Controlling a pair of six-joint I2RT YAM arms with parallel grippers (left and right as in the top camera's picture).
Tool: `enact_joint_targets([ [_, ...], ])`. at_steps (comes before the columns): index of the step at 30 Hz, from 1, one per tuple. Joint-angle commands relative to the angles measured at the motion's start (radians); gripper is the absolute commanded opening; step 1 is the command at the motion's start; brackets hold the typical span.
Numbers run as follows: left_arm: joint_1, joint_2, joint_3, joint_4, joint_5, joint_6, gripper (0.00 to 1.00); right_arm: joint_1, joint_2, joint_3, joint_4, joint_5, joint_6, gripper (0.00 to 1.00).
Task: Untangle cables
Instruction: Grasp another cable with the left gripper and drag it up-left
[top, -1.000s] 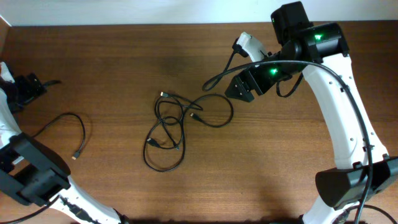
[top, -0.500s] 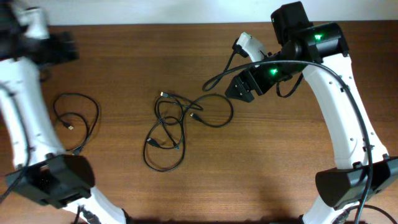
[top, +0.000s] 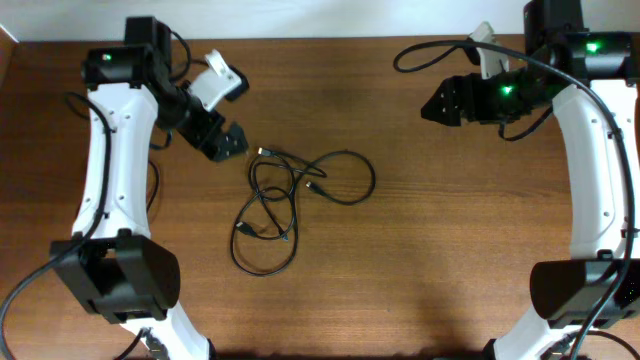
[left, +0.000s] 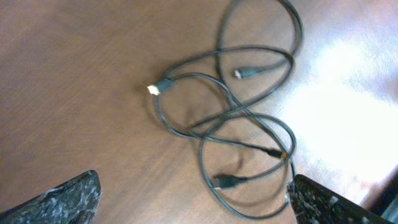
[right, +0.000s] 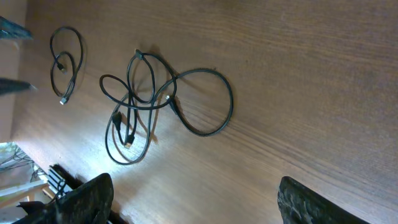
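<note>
left claw (top: 227, 141): spread wide with nothing between its fingers (left: 65, 198), which show only at the two lower corners of the left wrist view; raised clear of the cords.
right claw (top: 441, 105): spread wide and holding nothing; its fingers (right: 93, 202) frame bare wood.
tangled cables (top: 290, 190): thin black cords in overlapping loops, lying flat just ahead of and below the left claw, touching neither claw; well apart from the right claw, out in front of it.
light plug (left: 152, 90): the end of the tangle nearest the left claw, pointing towards it.
gold-tipped plug (left: 283, 154): inside the loops, further from the left claw, close to its right-hand finger in the wrist view.
separate cable (right: 65, 59): a small loose loop on its own, beyond the tangle from the right claw, apart from the other cords.
worktop (top: 450, 250): brown wood grain, carrying all the cords.
</note>
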Motion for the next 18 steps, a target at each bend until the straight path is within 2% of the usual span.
enact_joint_targets([
  [1, -0.058, -0.016, -0.117, 0.018, 0.052, 0.233, 0.98, 0.003, -0.004, -0.003, 0.005, -0.014, -0.003, 0.86],
  [5, -0.139, -0.015, -0.22, 0.196, 0.019, 0.248, 0.96, 0.004, -0.004, -0.003, -0.01, -0.014, -0.016, 0.87],
  [8, -0.164, -0.015, -0.286, 0.296, 0.002, 0.248, 0.98, 0.003, -0.004, -0.003, -0.025, -0.014, -0.038, 0.87],
  [14, -0.169, -0.015, -0.356, 0.323, 0.004, 0.248, 0.96, 0.003, -0.004, -0.003, -0.025, -0.014, -0.045, 0.88],
  [17, -0.169, -0.015, -0.39, 0.347, 0.005, 0.248, 0.84, 0.003, -0.004, -0.003, -0.03, -0.014, -0.045, 0.88],
  [18, -0.17, -0.015, -0.396, 0.352, 0.005, 0.248, 0.74, 0.003, -0.004, -0.003, -0.032, -0.014, -0.045, 0.88],
])
